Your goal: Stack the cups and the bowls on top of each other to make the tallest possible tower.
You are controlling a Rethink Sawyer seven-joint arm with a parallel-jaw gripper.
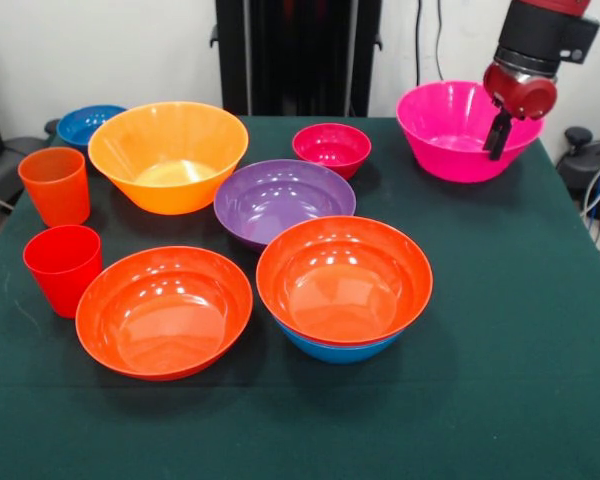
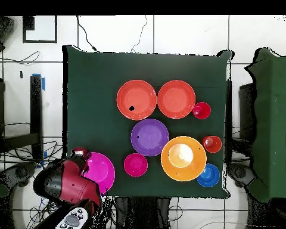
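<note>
Pincer (image 1: 497, 134) hangs over the near rim of the large glossy pink plastic bowl (image 1: 450, 135) at the bench's (image 1: 500, 380) far corner, dark tips straddling the wall; I can't tell whether it's released or clamped on the rim. To do this step well, I'd pinch the wall squarely, lift straight up, and carry it to the tower (image 1: 344, 290), a wide red-orange bowl nested in the medium blue bowl (image 1: 338, 350), sitting well in front of the pink bowl, then centre it before letting go. Overhead, the arm covers the pincer and part of the pink bowl, and none of the tower's blue base shows.
</note>
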